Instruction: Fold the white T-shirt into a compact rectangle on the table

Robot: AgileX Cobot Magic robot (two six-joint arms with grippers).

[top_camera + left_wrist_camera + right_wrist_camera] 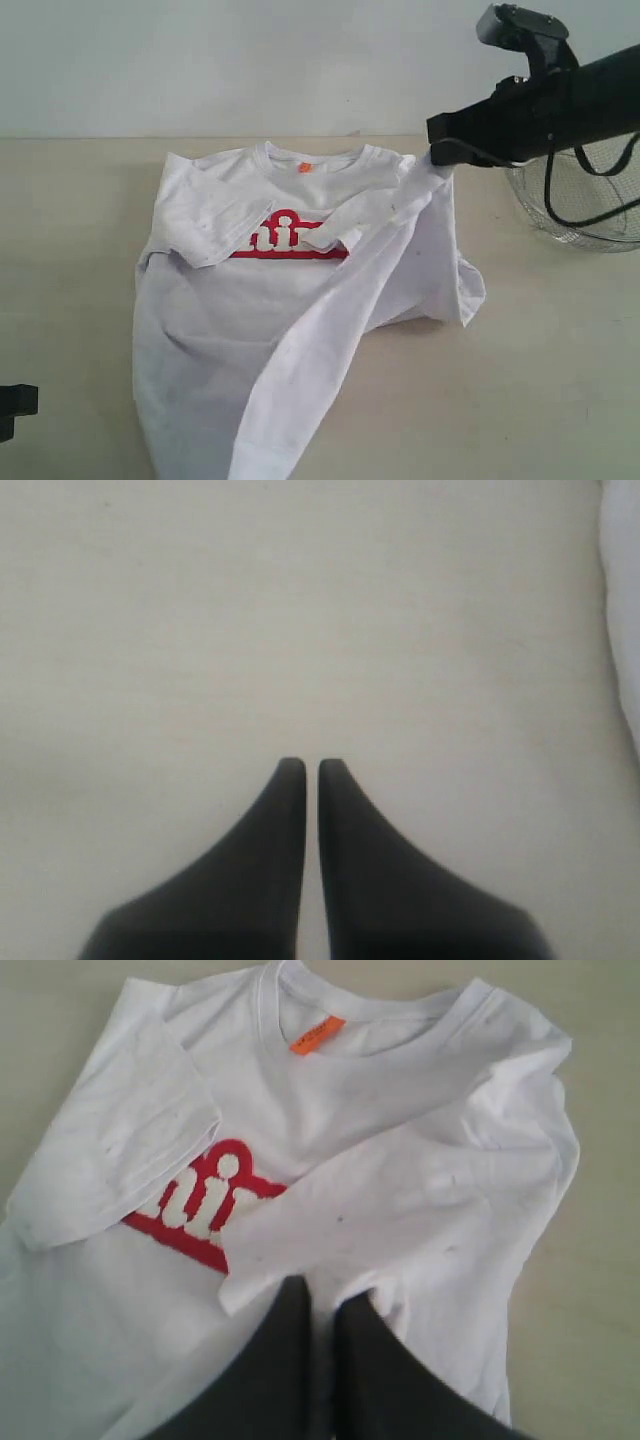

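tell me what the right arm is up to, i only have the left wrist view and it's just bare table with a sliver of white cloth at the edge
observer: The right pincer is shut on the white T-shirt, holding one side of it raised off the table.
operator: are the sleeves folded in
observer: Yes, both sleeves lie folded inward over the chest, hiding the ends of the red lettering.
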